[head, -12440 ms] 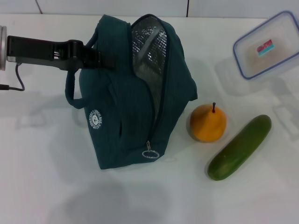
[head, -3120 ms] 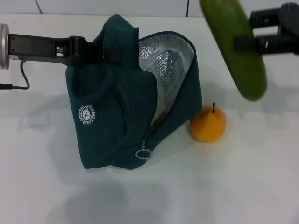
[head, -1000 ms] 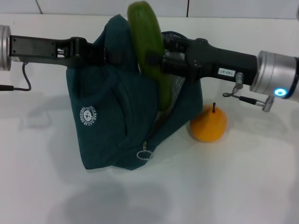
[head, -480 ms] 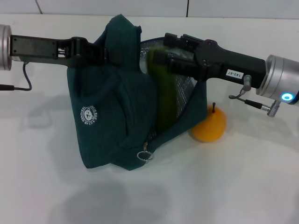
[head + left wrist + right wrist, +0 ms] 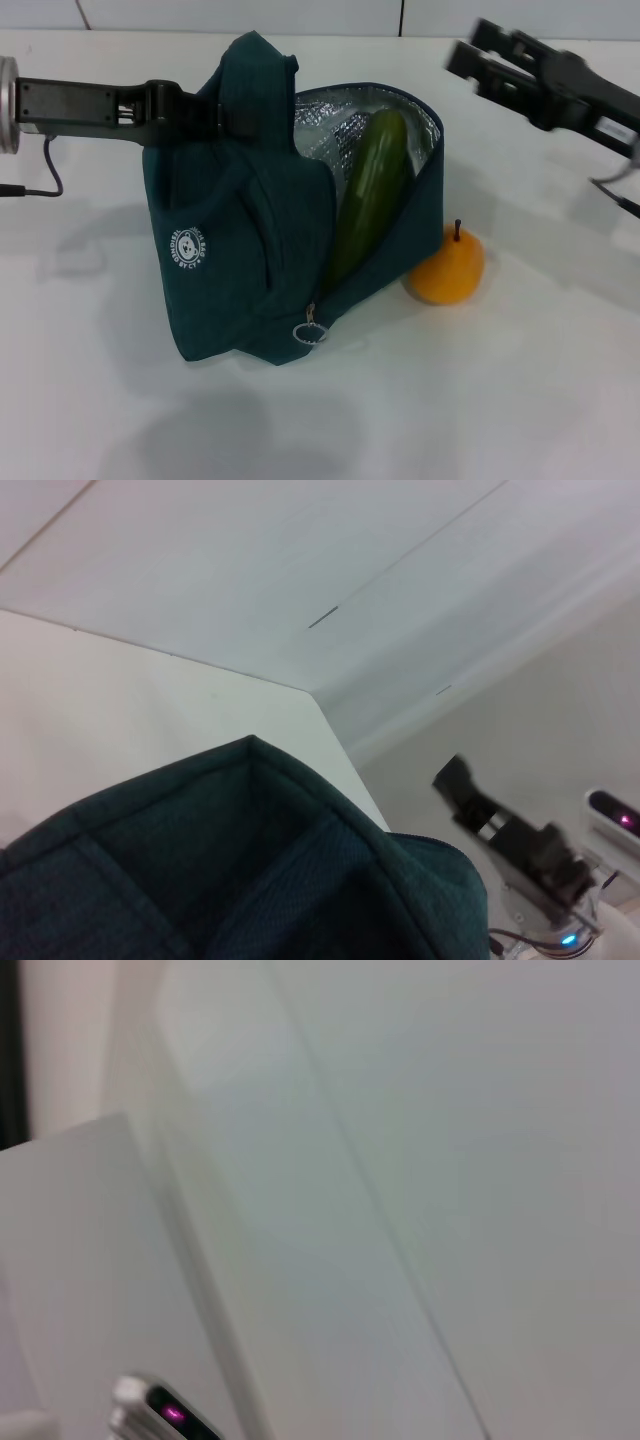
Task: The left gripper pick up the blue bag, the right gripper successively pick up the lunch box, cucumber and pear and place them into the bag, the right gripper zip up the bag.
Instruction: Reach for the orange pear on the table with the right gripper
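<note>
From the head view, the left gripper pinches the blue bag by its handle, so the mouth gapes; the cucumber leans inside, the pear touches the bag outside. The right gripper hangs spread and empty. The round white logo is illegible. The left wrist view shows only bag fabric and the far gripper; the right wrist view shows nothing of the task
</note>
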You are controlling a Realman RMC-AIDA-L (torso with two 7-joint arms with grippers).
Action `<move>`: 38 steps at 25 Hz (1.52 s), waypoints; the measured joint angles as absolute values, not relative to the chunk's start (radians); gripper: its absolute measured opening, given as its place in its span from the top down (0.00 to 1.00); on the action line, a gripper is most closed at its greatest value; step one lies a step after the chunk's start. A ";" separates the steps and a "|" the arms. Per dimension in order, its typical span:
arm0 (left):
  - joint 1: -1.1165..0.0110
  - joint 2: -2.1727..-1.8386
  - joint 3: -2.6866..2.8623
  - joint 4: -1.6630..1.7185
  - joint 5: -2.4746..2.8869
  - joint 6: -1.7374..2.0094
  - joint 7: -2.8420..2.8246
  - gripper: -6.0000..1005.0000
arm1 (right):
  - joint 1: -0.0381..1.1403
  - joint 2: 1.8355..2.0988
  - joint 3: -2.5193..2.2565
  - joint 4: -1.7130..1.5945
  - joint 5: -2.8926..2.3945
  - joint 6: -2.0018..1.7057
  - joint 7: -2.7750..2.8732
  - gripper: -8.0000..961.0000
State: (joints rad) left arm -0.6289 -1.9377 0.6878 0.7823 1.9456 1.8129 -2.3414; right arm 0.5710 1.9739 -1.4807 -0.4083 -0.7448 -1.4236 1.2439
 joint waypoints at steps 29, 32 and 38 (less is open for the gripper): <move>-0.621 -1.939 0.686 0.782 1.940 1.812 -2.341 0.95 | 0.452 1.964 -1.468 -0.533 -1.158 -1.290 1.084 0.34; -0.621 -1.937 0.686 0.782 1.940 1.812 -2.340 0.95 | 0.454 1.971 -1.471 -0.532 -1.161 -1.273 1.083 0.34; -0.621 -1.936 0.686 0.782 1.940 1.812 -2.339 0.95 | 0.464 1.997 -1.468 -0.532 -1.212 -1.236 1.082 0.37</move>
